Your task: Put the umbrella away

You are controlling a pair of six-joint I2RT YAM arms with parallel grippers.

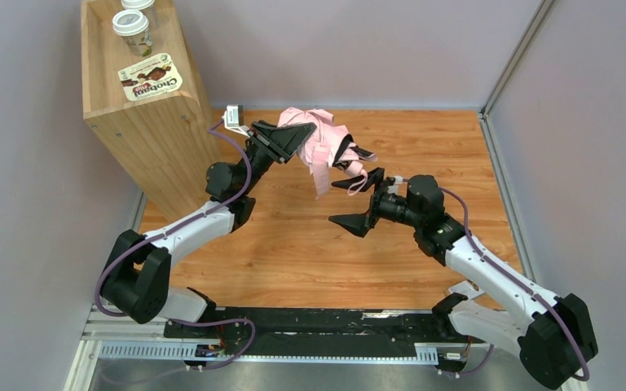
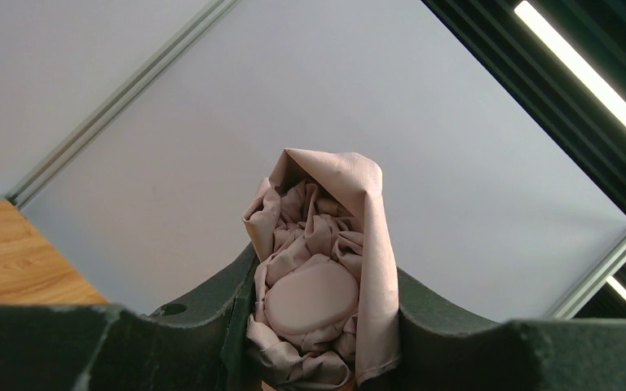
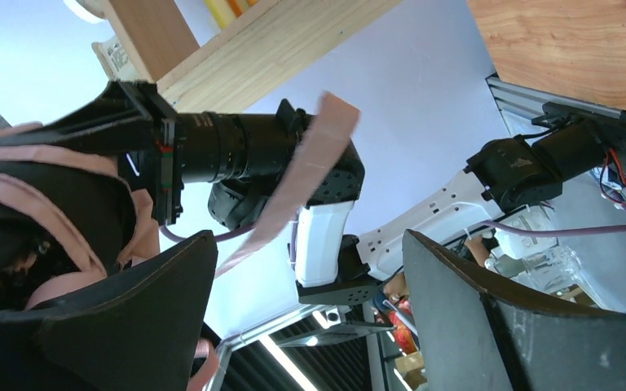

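Note:
The umbrella [image 1: 319, 140] is a crumpled pale pink bundle held up above the wooden floor. My left gripper [image 1: 292, 140] is shut on one end of it. In the left wrist view the folded fabric of the umbrella [image 2: 314, 289] fills the gap of the left gripper [image 2: 324, 326]. A thin pink strap [image 1: 323, 175] hangs down from the bundle. My right gripper [image 1: 352, 204] stands open just right of and below the bundle. In the right wrist view nothing lies inside the right gripper [image 3: 310, 281]. There the umbrella [image 3: 41, 156] sits outside its left finger and the strap [image 3: 310, 167] crosses beyond the gap.
A tall wooden shelf unit [image 1: 143, 130] stands at the back left, close behind the left arm. Two lidded cups [image 1: 134, 28] and a snack packet [image 1: 151, 81] lie on its top. Grey walls close the back and both sides. A black rail [image 1: 318, 326] runs along the near edge.

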